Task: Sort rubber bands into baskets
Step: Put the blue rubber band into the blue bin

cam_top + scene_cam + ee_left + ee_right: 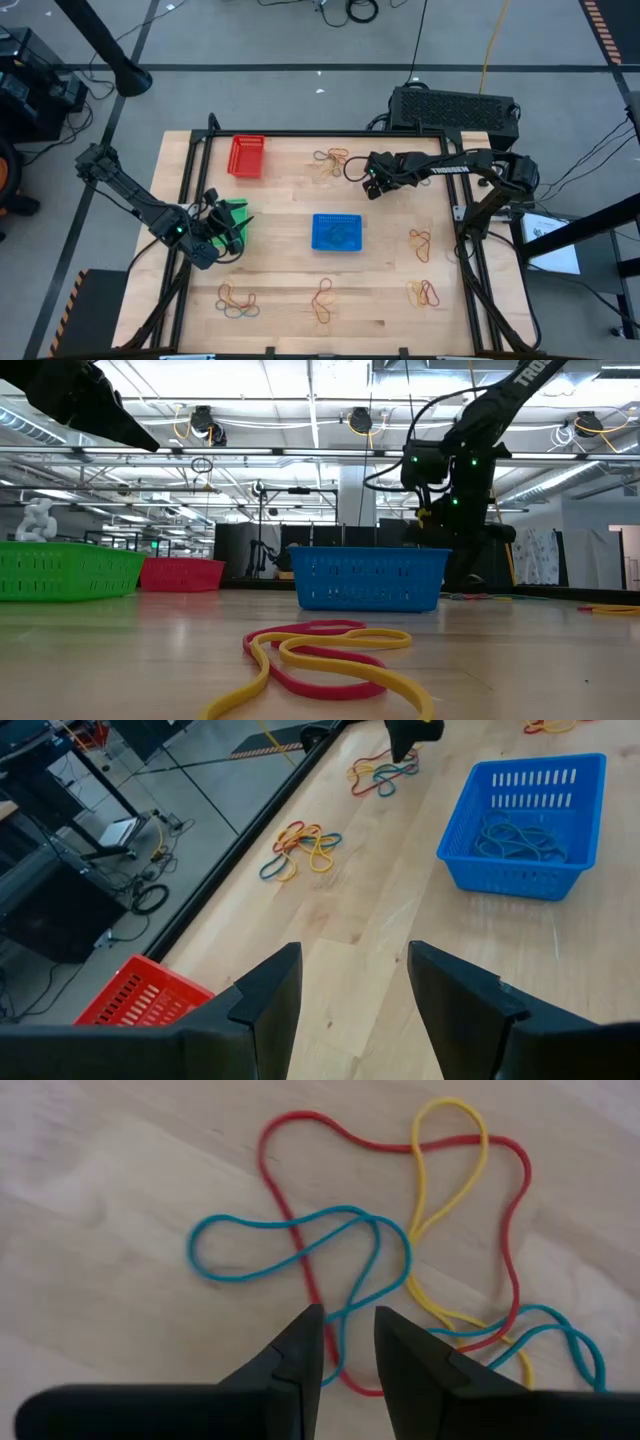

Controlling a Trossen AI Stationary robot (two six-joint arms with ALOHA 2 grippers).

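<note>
My right fingers (348, 1342) hang partly closed over the tangle of bands (400, 1250) at one to two o'clock on the desk (290, 290), straddling a blue strand (335, 1320) but grasping nothing yet. I should pinch only blue, lift slowly to shed the red and yellow, then carry it to the blue basket (337, 232). My left fingers (350, 990) wait spread over the green basket (236, 212) at nine o'clock.

Coloured rubber bands (400, 1250) in scattered clusters
</note>
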